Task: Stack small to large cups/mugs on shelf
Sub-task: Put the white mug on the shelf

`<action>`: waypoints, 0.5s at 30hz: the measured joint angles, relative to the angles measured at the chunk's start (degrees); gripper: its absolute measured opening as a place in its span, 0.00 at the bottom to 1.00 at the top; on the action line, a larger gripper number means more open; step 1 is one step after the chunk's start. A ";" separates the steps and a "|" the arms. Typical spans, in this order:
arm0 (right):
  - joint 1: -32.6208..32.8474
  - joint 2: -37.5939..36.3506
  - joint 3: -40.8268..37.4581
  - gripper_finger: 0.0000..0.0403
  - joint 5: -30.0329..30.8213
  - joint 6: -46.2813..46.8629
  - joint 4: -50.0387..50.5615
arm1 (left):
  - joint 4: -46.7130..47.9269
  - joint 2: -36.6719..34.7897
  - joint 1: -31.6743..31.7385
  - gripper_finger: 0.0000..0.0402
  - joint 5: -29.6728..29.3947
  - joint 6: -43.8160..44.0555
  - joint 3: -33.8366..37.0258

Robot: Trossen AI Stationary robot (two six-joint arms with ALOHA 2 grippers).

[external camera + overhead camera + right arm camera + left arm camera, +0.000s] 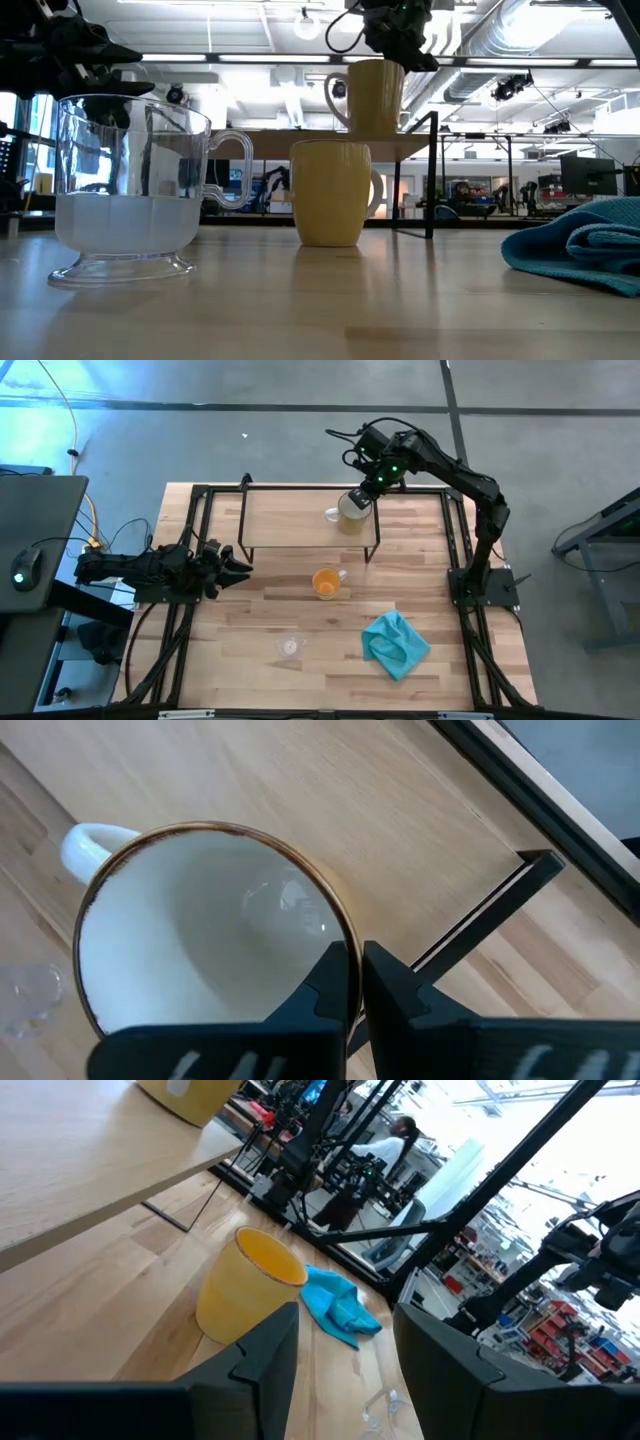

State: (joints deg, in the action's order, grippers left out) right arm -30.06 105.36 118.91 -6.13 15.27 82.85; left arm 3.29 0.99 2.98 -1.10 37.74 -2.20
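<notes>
- Right gripper is over the right end of the shelf, its fingers pinching the rim of the cream-white mug: one finger inside, one outside the wall, as the right wrist view shows.
- Rim grip looks chosen to keep the mug upright; its base appears to sit on the shelf board, though whether it bears full weight cannot be told.
- Cream-white mug interior: empty, glazed, handle pointing away from the fingers.
- Yellow mug stands upright on the table just in front of the shelf, empty, untouched.
- Clear glass cup is nearer the front edge, well apart from the shelf; appears empty.
- Teal cloth lies crumpled to its right.
- Left gripper waits at the table's left edge, fingers spread, holding nothing.
- Judgement: largest mug goes first as the base; the two smaller ones are not yet stacked.
</notes>
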 joint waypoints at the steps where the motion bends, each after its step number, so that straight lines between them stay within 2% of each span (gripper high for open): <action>1: -0.04 0.00 0.00 0.00 0.00 -0.34 -0.04 | -0.02 0.00 0.00 0.38 -0.01 0.00 0.00; 15: -0.04 0.00 0.00 0.00 0.00 -6.69 -0.38 | -0.02 0.00 0.00 0.38 0.00 0.04 0.00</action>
State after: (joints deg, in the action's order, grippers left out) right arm -30.11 105.36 118.91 -6.13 8.58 82.48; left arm 3.27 0.99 2.98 -1.10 37.78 -2.20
